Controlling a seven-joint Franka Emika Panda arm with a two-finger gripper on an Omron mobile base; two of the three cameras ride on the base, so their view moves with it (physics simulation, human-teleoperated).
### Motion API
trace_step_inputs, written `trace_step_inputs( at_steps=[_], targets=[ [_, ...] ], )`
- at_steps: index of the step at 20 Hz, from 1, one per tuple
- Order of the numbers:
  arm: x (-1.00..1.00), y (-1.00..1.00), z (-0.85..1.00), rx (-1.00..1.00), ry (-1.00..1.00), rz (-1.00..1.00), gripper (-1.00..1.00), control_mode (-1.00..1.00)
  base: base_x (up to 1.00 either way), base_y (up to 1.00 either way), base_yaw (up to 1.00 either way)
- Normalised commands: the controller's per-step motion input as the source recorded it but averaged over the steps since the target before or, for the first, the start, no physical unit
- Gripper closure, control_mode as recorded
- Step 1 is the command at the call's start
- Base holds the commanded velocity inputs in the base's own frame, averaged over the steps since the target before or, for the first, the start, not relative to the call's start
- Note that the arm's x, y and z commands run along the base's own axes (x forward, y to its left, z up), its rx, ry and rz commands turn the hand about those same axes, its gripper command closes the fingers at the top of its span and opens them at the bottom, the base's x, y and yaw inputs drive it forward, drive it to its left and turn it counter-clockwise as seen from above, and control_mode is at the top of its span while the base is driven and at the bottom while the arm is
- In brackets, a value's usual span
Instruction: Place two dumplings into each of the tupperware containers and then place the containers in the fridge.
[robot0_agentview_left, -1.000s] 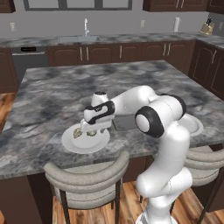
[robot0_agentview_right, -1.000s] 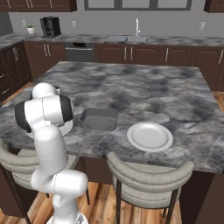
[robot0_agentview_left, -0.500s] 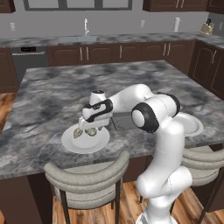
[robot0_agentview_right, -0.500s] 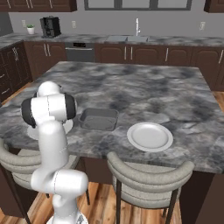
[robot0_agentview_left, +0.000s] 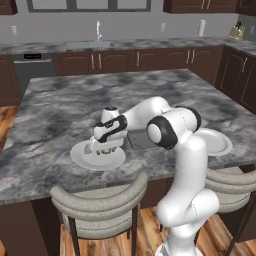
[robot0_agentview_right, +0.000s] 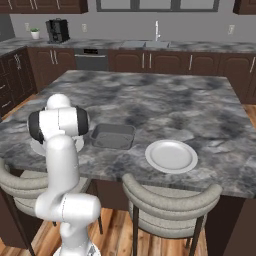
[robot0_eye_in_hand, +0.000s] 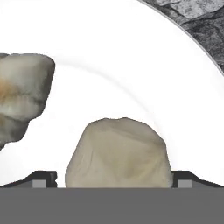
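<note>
Two dumplings (robot0_eye_in_hand: 118, 153) lay on a plate (robot0_agentview_left: 80, 159) at the tabletop's (robot0_agentview_left: 60, 115) near edge; a container (robot0_agentview_right: 112, 136) sat between that plate and a second plate (robot0_agentview_right: 171, 156).

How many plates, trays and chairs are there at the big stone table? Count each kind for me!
Round white plates: 2, one under the arm and one farther along the table
Dark grey rectangular tray: 1
Grey padded chairs: 2, one and another
Total: 5
</note>
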Motion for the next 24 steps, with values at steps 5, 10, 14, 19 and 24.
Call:
trace_step_inputs(
  at_steps=[5, 10, 14, 19, 24],
  targets=[
    [0.12, 0.0, -0.18, 0.0, 0.0, 0.0, 1.0, -1.0, 0.0, 0.0, 0.0],
    [0.0, 0.0, 0.0, 0.0, 0.0, 0.0, 1.0, -1.0, 0.0, 0.0, 0.0],
    [0.0, -0.19, 0.35, 0.0, -0.01, 0.0, 1.0, -1.0, 0.0, 0.0, 0.0],
    [0.07, -0.63, 0.62, 0.0, -0.01, -0.07, 1.0, -1.0, 0.0, 0.0, 0.0],
    [0.14, -0.58, 0.45, 0.0, 0.01, -0.1, 1.0, -1.0, 0.0, 0.0, 0.0]
  ],
)
